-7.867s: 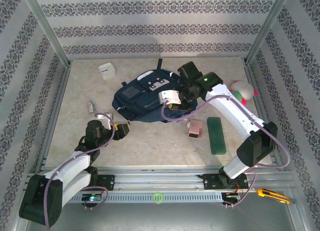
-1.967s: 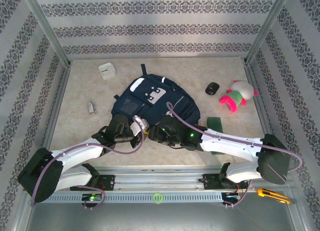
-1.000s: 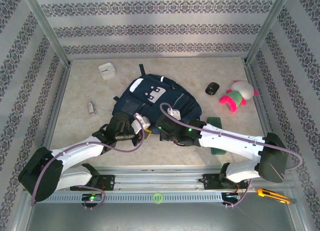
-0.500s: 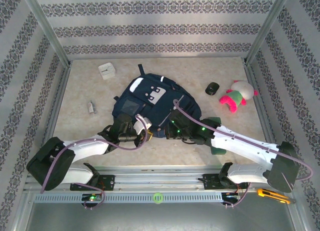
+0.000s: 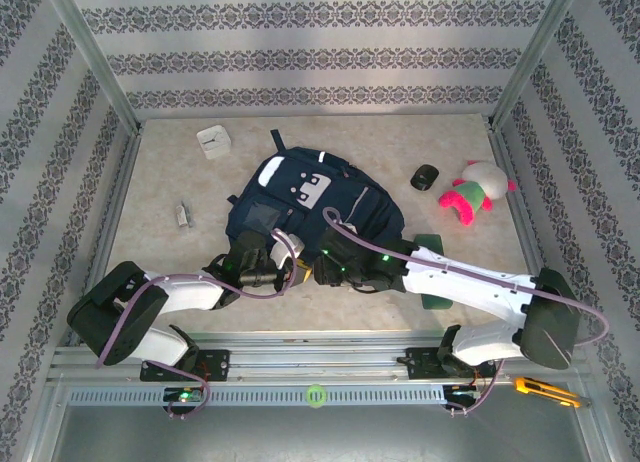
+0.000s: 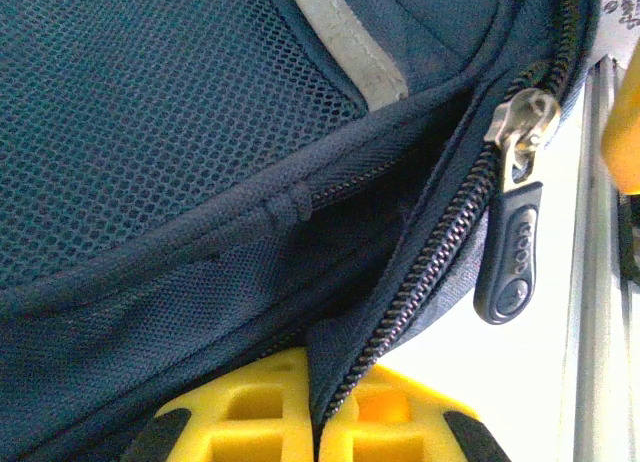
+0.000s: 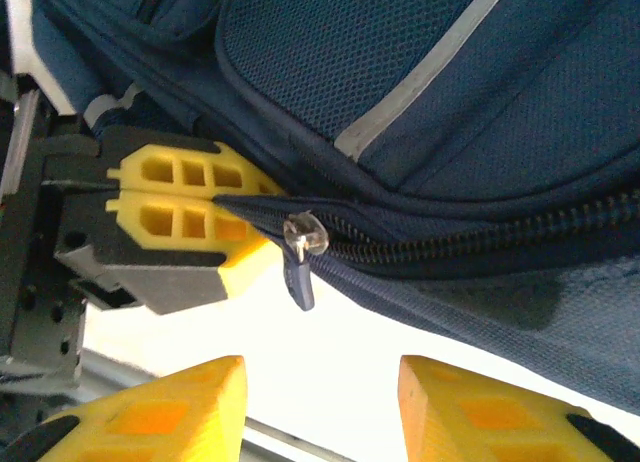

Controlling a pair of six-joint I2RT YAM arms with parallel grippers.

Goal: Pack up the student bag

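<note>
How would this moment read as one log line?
left pincer: shut on student bag edge | right pincer: open, zipper pull not gripped

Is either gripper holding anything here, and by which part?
The left gripper pinches the bag by its zip edge near the puller. The right gripper is open, holding nothing.

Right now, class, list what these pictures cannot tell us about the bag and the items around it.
Contents of the student bag: left wrist view, fabric covers them, zip gap dark.
Green case: top view, right arm covers its middle.
Small grey item near the left wall: top view, too small to name.
</note>
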